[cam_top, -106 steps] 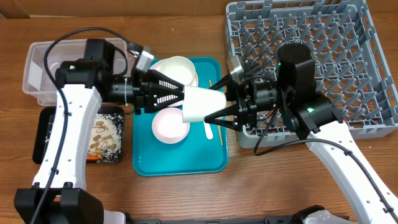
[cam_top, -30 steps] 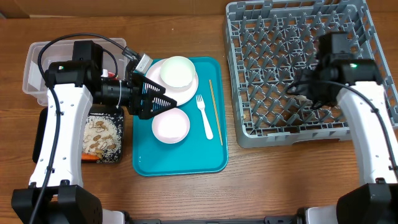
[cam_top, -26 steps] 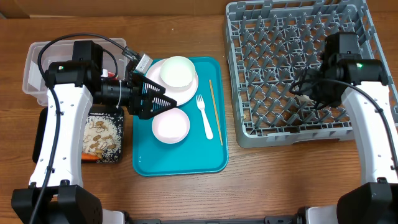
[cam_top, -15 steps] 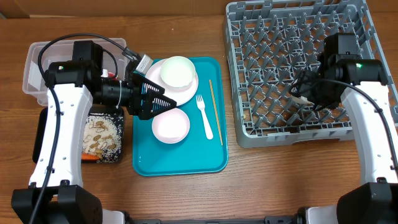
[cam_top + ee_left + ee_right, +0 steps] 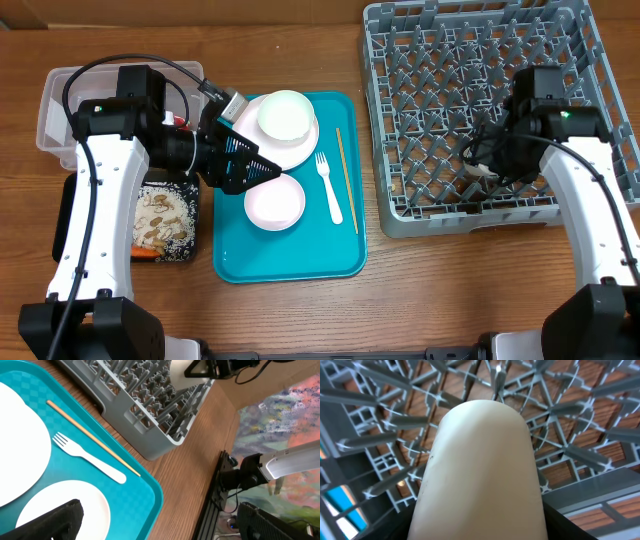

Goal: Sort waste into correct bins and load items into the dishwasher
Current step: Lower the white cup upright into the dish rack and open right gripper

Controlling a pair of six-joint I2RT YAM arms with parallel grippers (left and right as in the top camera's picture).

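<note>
Right wrist view: the right end effector point(image 5: 490, 158) is seen clenched around the small white cup point(image 5: 480, 470), held close over the dish rack point(image 5: 580, 455) pegs beneath it. If released tilted or astride a peg, the cup could be toppled or wedged.

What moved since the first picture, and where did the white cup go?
The right gripper carried the white cup from above the teal tray rightward over the grey dish rack, and still holds it there. The left gripper drew back from the cup a little and is open. The bowls, fork and chopstick stayed on the tray.
</note>
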